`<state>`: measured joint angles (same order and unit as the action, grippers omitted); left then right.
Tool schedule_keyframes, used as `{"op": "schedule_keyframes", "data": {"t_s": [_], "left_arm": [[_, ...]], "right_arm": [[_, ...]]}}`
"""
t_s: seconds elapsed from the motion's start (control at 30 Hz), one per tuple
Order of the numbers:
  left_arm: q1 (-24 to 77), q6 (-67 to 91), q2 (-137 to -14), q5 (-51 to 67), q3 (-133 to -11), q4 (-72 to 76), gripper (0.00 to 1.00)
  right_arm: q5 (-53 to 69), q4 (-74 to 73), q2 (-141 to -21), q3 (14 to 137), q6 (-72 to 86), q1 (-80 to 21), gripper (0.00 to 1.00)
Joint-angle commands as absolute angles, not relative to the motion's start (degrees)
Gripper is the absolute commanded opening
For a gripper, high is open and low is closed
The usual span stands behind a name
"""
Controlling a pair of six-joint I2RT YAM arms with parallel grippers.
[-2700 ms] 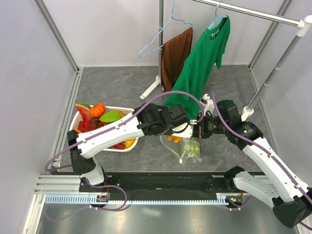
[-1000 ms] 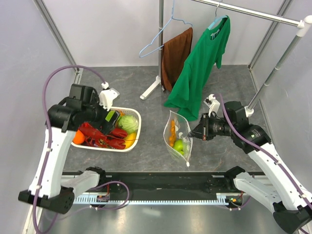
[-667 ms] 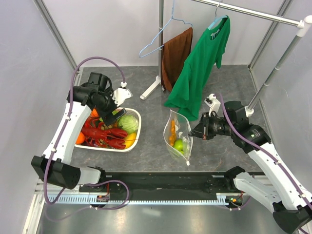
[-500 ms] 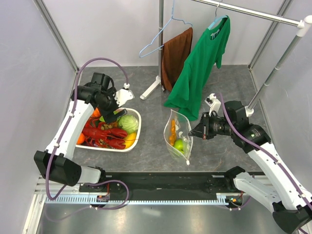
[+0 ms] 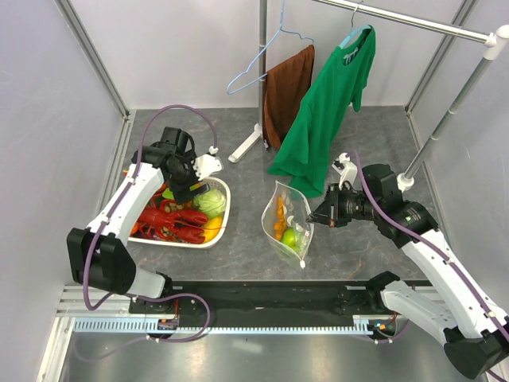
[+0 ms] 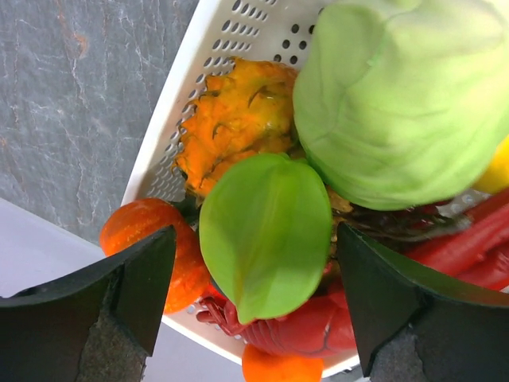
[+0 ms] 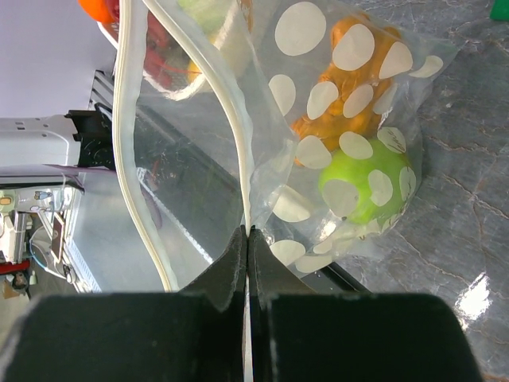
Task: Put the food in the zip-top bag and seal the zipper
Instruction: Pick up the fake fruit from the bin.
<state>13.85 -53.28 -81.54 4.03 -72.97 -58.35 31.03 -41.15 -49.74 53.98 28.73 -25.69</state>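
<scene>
**Bag held open right of the basket, next pick crowded**
The right gripper has its jaws pinched tight on the zip-top bag rim, right of the white basket; a slip would likely collapse the mouth. Over the basket, the left gripper has its jaws spread wide and empty, astride the green fruit; closing could snag the cabbage or lobster.

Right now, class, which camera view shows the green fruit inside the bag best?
Right wrist: the green fruit lies close and sharp inside the bag. Top external shows it small through the plastic; left wrist shows the basket instead.
</scene>
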Motion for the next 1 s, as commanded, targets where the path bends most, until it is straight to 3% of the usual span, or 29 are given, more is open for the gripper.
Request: {"op": "schedule_keyframes", "data": {"t_s": [0.0, 0.1, 0.33, 0.5, 0.63, 0.87, 0.97], "left_arm": [[13.71, -56.86, -82.27, 1.41, -70.84, -52.83, 0.86], [13.71, -56.95, -82.26, 1.14, -70.31, -52.29, 0.81], [14.41, -55.99, -77.8, 0.18, -69.87, -53.7, 0.56], [14.5, -55.02, -74.27, 0.18, -71.89, -56.07, 0.48], [14.5, -50.82, -72.69, 0.78, -80.3, -59.93, 0.42], [16.08, -37.63, -74.36, 24.45, -99.48, -73.02, 0.4], [26.07, -31.66, -72.87, 30.41, -100.9, -71.64, 0.4]], "right_arm": [[30.59, -39.73, -49.92, 53.88, 28.39, -25.66, 0.0], [30.59, -39.73, -50.01, 53.79, 28.3, -25.58, 0.0], [30.32, -39.81, -49.75, 53.26, 28.3, -25.49, 0.0], [30.5, -39.73, -50.01, 53.26, 28.21, -25.49, 0.0], [30.41, -39.46, -50.1, 53.17, 28.3, -25.49, 0.0], [30.41, -39.11, -50.27, 53.26, 28.48, -25.49, 0.0], [30.5, -38.94, -50.54, 53.17, 28.56, -25.49, 0.0]]}}
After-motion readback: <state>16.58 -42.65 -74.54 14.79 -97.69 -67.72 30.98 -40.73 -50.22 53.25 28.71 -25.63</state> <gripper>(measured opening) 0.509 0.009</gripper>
